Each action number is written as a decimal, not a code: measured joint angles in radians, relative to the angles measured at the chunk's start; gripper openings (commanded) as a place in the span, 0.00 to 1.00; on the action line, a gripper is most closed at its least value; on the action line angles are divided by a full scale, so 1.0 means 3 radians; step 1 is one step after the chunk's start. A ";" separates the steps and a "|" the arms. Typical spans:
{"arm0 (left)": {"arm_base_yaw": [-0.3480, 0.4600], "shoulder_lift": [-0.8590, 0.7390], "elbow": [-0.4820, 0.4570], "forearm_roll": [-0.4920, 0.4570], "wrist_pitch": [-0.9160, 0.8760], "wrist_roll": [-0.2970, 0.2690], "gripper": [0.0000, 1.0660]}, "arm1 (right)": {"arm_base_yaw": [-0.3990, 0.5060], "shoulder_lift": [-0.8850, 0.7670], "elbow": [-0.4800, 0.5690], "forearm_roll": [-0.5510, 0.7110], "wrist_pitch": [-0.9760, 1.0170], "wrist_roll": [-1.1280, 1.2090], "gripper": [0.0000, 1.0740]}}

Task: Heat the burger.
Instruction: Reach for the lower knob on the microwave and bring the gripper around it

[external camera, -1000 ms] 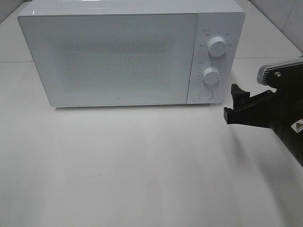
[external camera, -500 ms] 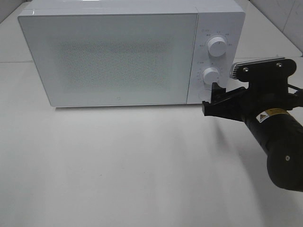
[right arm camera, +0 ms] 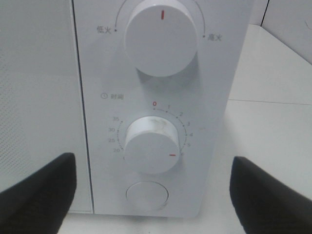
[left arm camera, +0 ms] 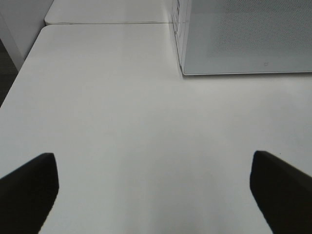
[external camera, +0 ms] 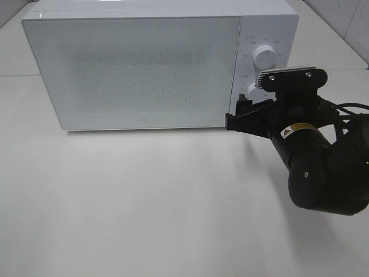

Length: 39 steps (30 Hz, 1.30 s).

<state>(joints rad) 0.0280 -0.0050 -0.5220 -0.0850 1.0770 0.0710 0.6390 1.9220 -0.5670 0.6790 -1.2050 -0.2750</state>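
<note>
left gripper [left arm camera: 155, 189]: jaws spread wide, holding nothing, hanging over bare table [left arm camera: 126, 112] off the microwave's left front corner; not in the high view.
burger: not visible in any view. May be behind the door, can't confirm.
microwave [external camera: 144, 7]: upright at the back of the table.
door [external camera: 138, 63]: closed, frosted mesh, interior unreadable.
power knob [right arm camera: 161, 36]: red mark pointing straight up, untouched.
timer knob [right arm camera: 152, 144]: red mark sits low right near the 5, off the red 0, so time looks dialled in.
round button [right arm camera: 147, 195]: directly under the timer knob, likely the door release.
right gripper [external camera: 235, 114]: jaws well apart, empty, just in front of the lower control panel, fingers flanking the timer knob and button, no contact seen.
step guess: working the lower controls, timer turn or button press, can't tell which.
do it well: if turning, centre both fingers on the knob rim before closing and rotate about its axis. If pressing, push square with one fingertip.
risk: a sideways shove could slide the microwave.
</note>
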 measured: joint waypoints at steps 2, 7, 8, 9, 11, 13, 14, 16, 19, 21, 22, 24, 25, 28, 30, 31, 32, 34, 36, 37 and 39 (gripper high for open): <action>0.0000 0.0000 0.0000 0.0000 0.0000 0.0000 0.94 | -0.0043 0.0047 -0.0053 -0.0020 0.0003 0.0010 0.71; 0.0000 0.0000 0.0000 0.0000 0.0000 0.0000 0.94 | -0.0140 0.0137 -0.0167 -0.0157 0.0003 0.0033 0.71; 0.0000 0.0000 0.0000 0.0000 0.0000 0.0000 0.94 | -0.0167 0.0173 -0.0207 -0.0190 0.0003 0.0057 0.71; 0.0000 0.0000 0.0000 0.0000 0.0000 0.0000 0.94 | -0.0170 0.0200 -0.0243 -0.0190 0.0000 0.0090 0.71; 0.0000 0.0000 0.0000 0.0000 0.0000 0.0000 0.94 | -0.0170 0.0217 -0.0263 -0.0193 0.0000 0.0090 0.71; 0.0000 0.0000 0.0000 0.0000 0.0000 0.0000 0.94 | -0.0190 0.0253 -0.0303 -0.0217 0.0000 0.0097 0.71; 0.0000 0.0000 0.0000 0.0000 0.0000 0.0000 0.94 | -0.0200 0.0270 -0.0323 -0.0233 0.0000 0.0097 0.71; 0.0000 0.0000 0.0000 0.0000 0.0000 0.0000 0.94 | -0.0230 0.0317 -0.0370 -0.0260 0.0000 0.0100 0.71; 0.0000 0.0000 0.0000 0.0000 0.0000 0.0000 0.94 | -0.0297 0.0373 -0.0413 -0.0340 0.0000 0.0113 0.71; 0.0000 0.0000 0.0000 0.0000 0.0000 0.0000 0.94 | -0.0333 0.0390 -0.0437 -0.0377 0.0003 0.0120 0.71; 0.0000 0.0000 0.0000 0.0000 0.0000 0.0000 0.94 | -0.0337 0.0400 -0.0443 -0.0393 0.0003 0.0123 0.71; 0.0000 0.0000 0.0000 0.0000 0.0000 0.0000 0.94 | -0.0343 0.0410 -0.0450 -0.0440 0.0000 0.0123 0.71; 0.0000 0.0000 0.0000 0.0000 0.0000 0.0000 0.94 | -0.0347 0.0417 -0.0450 -0.0443 0.0003 0.0123 0.71; 0.0000 0.0000 0.0000 0.0000 0.0000 0.0000 0.94 | -0.0350 0.0420 -0.0453 -0.0453 0.0003 0.0123 0.70; 0.0000 0.0000 0.0000 0.0000 0.0000 0.0000 0.94 | -0.0353 0.0420 -0.0453 -0.0460 0.0003 0.0123 0.69; 0.0000 0.0000 0.0000 0.0000 0.0000 0.0000 0.94 | -0.0360 0.0423 -0.0453 -0.0460 0.0003 0.0123 0.66; 0.0000 0.0000 0.0000 0.0000 0.0000 0.0000 0.94 | -0.0360 0.0423 -0.0453 -0.0460 0.0003 0.0123 0.66; 0.0000 0.0000 0.0000 0.0000 0.0000 0.0000 0.94 | -0.0360 0.0423 -0.0453 -0.0460 0.0003 0.0153 0.61; 0.0000 0.0000 0.0000 0.0000 0.0000 0.0000 0.94 | -0.0360 0.0423 -0.0453 -0.0463 0.0003 0.0183 0.55; 0.0000 0.0000 0.0000 0.0000 0.0000 0.0000 0.94 | -0.0360 0.0423 -0.0453 -0.0463 0.0003 0.0183 0.55; 0.0000 0.0000 0.0000 0.0000 0.0000 0.0000 0.94 | -0.0360 0.0457 -0.0467 -0.0463 0.0000 0.0250 0.44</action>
<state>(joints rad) 0.0280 -0.0050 -0.5220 -0.0850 1.0770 0.0710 0.5310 2.0590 -0.7070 0.5400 -1.2050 -0.2000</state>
